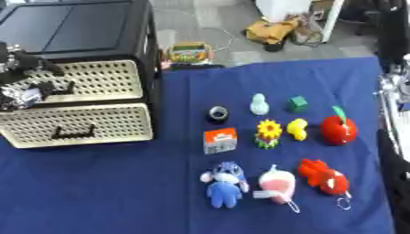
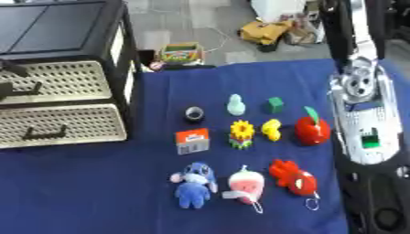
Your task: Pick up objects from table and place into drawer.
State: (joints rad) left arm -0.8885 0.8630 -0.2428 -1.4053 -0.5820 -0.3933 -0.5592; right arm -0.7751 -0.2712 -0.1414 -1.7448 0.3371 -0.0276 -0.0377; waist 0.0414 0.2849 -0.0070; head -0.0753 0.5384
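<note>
**Left hand at the upper drawer, toys lying on the blue counter**

The left hand (image 1: 22,75) is showing at the left edge of the left eye view, just in front of the upper drawer (image 1: 96,80) of the black cabinet (image 1: 88,27). Its fingers are reaching to the dark handle (image 1: 62,87) of that drawer, but I cannot tell if they are curled around it or only touching it. The lower drawer (image 1: 88,123) is sitting under it, cream with many small holes, and its front is standing a little out from the cabinet.

The right arm (image 2: 364,114) is filling the right side of the right eye view (silver joints and a black shell); its hand is showing there too, pointing up.

The things for the task are all lying on the blue counter (image 1: 96,192), to the right of the cabinet and well apart from the left hand. In the far row there are a dark ring-shaped roll (image 1: 218,113), a pale blue figure (image 1: 259,104) and a green cube (image 1: 298,103). In the middle row an orange and grey box (image 1: 220,140) is standing, then a sunflower toy (image 1: 268,133), a yellow toy (image 1: 298,129) and a red apple (image 1: 339,129) with a green leaf. Nearest to the robot are lying a blue plush (image 1: 224,183), a pink and white plush (image 1: 276,183) and a red plush (image 1: 323,177) with a small ring.
</note>
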